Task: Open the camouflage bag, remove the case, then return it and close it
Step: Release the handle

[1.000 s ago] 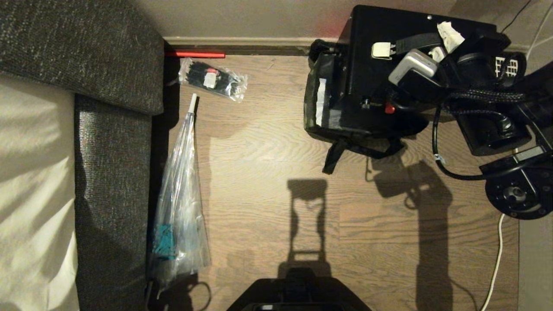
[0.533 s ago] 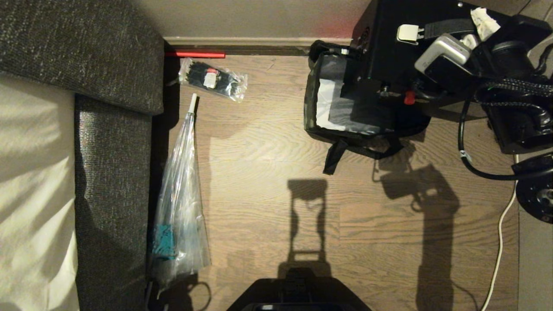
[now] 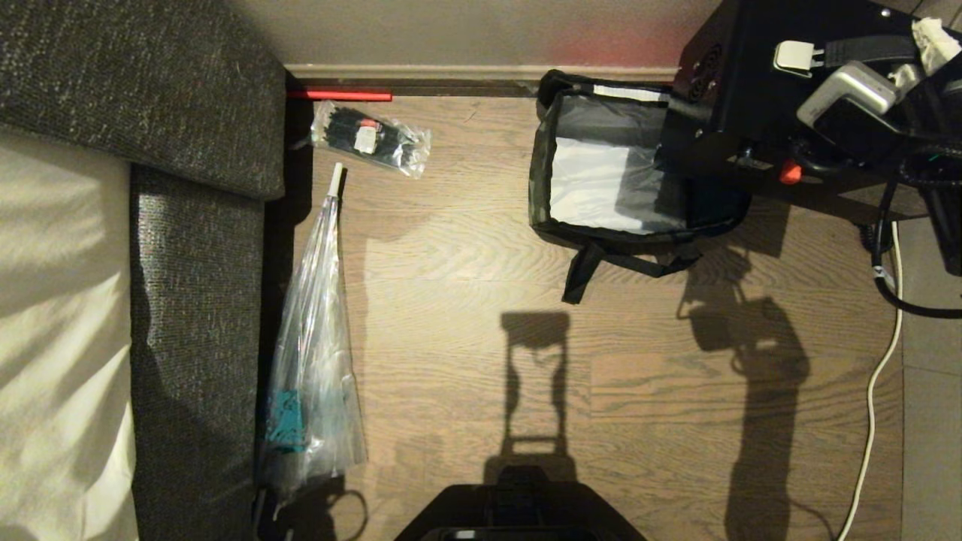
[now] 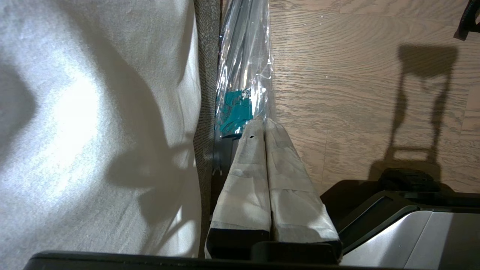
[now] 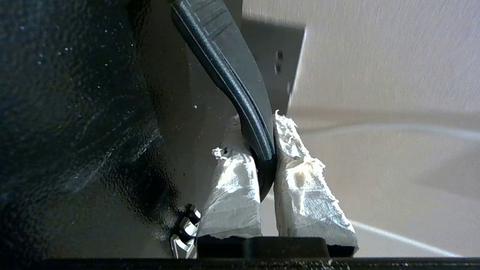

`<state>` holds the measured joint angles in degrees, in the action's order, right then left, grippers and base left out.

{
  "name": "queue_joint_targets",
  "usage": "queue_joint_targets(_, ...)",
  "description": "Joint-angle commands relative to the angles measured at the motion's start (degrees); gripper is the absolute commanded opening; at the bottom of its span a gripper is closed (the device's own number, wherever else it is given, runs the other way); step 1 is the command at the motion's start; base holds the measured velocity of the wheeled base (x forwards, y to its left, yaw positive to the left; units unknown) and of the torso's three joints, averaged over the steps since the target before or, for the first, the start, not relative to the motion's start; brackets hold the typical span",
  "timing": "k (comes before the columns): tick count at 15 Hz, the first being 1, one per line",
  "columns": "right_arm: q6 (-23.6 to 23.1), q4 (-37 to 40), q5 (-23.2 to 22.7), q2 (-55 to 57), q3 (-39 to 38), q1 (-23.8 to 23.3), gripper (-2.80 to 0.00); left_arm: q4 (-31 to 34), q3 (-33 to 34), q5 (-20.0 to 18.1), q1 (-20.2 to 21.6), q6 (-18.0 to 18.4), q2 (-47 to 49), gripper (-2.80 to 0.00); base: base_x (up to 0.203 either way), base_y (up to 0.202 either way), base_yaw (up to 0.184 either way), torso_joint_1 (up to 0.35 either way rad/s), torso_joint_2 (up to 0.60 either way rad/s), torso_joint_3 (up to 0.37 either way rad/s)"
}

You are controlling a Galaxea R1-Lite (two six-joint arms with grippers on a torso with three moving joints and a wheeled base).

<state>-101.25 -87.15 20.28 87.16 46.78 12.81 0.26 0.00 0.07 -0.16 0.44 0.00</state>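
Right claw [image 5: 264, 150] clamped on the dark handle bar [image 5: 232, 75] of the case [image 3: 759, 98], held up off the floor at the head view's upper right, beside and partly over the camouflage bag [image 3: 541, 195]. Bag open on the wooden floor [image 3: 481, 300] by the wall, pale interior showing. Left claw [image 4: 264, 129] pressed together, parked near a plastic-wrapped umbrella [image 3: 312, 361] beside the sofa [image 3: 195, 300].

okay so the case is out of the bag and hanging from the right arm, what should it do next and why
Probably carry the case a little further clear, then set it down on the floor. The right pincer is shut on the case's handle, the case hangs above the bag's right edge, and the camouflage bag stands open and empty.
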Motion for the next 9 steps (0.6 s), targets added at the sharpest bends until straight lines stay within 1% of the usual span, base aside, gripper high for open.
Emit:
queue_joint_targets(1, -0.5, -0.51, 0.33, -0.85, -0.3, -1.32, -2.8, 0.0, 0.02, 0.01, -0.02, 0.0, 0.0, -2.8, 0.0, 0.0, 0.0, 0.0, 0.0, 0.0)
queue_joint_targets(2, -0.24, -0.51, 0.67, -0.84, -0.35, -2.86, -2.8, 0.0, 0.05, 0.01, -0.02, 0.0, 0.0, -2.8, 0.0, 0.0, 0.0, 0.0, 0.0, 0.0)
queue_joint_targets(3, 0.24, -0.51, 0.95, -0.81, -0.34, -6.24, -2.8, 0.0, 0.0, 0.01, -0.02, 0.0, 0.0, -2.8, 0.0, 0.0, 0.0, 0.0, 0.0, 0.0)
queue_joint_targets(5, 1.14, -0.51, 1.54, -0.77, -0.38, -10.39, -2.8, 0.0, 0.0, 0.01, -0.02, 0.0, 0.0, -2.8, 0.0, 0.0, 0.0, 0.0, 0.0, 0.0)
queue_joint_targets(6, 1.76, -0.51, 2.26, -0.69, -0.4, -12.37, -2.8, 0.0, 0.09, 0.01, -0.02, 0.0, 0.0, -2.8, 0.0, 0.0, 0.0, 0.0, 0.0, 0.0)
queue_joint_targets(7, 2.33, -0.51, 4.25, -0.52, -0.38, -14.28, -2.8, 0.0, 0.08, 0.01, -0.02, 0.0, 0.0, -2.8, 0.0, 0.0, 0.0, 0.0, 0.0, 0.0)
queue_joint_targets(8, 2.55, -0.51, 5.47, -0.41, -0.38, -15.09, -2.8, 0.0, 0.0, 0.01, -0.02, 0.0, 0.0, -2.8, 0.0, 0.0, 0.0, 0.0, 0.0, 0.0)
queue_joint_targets(9, 2.55, -0.51, 5.75, -0.33, -0.38, -15.69, -2.8, 0.0, 0.09, 0.01, -0.02, 0.0, 0.0, -2.8, 0.0, 0.0, 0.0, 0.0, 0.0, 0.0)
